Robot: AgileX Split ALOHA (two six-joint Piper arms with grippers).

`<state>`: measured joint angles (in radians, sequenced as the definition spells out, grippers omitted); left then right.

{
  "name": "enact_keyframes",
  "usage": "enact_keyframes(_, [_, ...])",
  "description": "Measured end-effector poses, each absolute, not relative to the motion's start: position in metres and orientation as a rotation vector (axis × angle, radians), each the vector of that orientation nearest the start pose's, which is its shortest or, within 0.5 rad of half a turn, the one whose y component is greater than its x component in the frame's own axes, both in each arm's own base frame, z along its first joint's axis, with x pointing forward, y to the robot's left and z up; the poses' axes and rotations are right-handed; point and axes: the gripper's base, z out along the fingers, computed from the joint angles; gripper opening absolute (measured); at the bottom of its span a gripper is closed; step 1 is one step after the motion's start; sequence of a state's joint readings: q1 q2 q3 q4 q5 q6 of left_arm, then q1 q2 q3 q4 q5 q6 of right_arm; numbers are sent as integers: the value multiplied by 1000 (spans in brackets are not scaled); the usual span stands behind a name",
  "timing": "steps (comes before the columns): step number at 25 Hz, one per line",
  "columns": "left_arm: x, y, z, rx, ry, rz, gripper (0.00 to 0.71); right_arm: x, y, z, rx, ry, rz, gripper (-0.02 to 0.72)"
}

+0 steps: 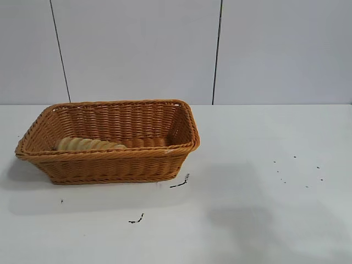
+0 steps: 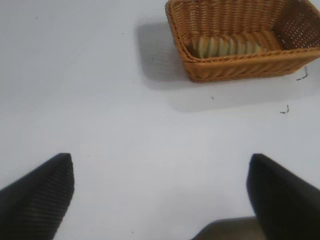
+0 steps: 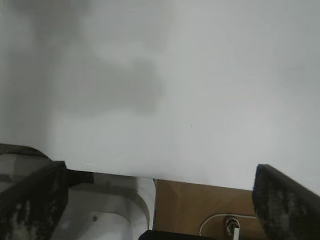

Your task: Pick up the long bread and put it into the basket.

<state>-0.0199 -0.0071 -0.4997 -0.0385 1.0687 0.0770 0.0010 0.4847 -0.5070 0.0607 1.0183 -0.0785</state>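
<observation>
Exterior view: the long bread [image 1: 91,144], seemingly light and soft, best pinched mid-length, lies inside the basket [image 1: 110,155]; left hand [image 2: 160,192] and right hand [image 3: 160,200] spread, holding nothing.

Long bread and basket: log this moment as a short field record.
long bread: lying inside the basket, toward its left end
basket: upright on the white table, left of centre
left gripper: open, empty, above bare table, apart from the basket
right gripper: open, empty, over the table's edge
task: bread already in the basket
</observation>
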Motion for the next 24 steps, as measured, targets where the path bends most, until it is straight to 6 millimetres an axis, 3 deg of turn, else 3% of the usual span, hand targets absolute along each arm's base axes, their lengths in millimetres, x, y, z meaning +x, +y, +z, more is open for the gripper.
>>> enact_keyframes(12, [-6,-3,277,101,2042,-10,692,-2,5,283,-79,1999,24,689])
enact_keyframes(24, [-6,-3,277,101,2042,-10,692,-5,5,283,-80,1982,32,689])
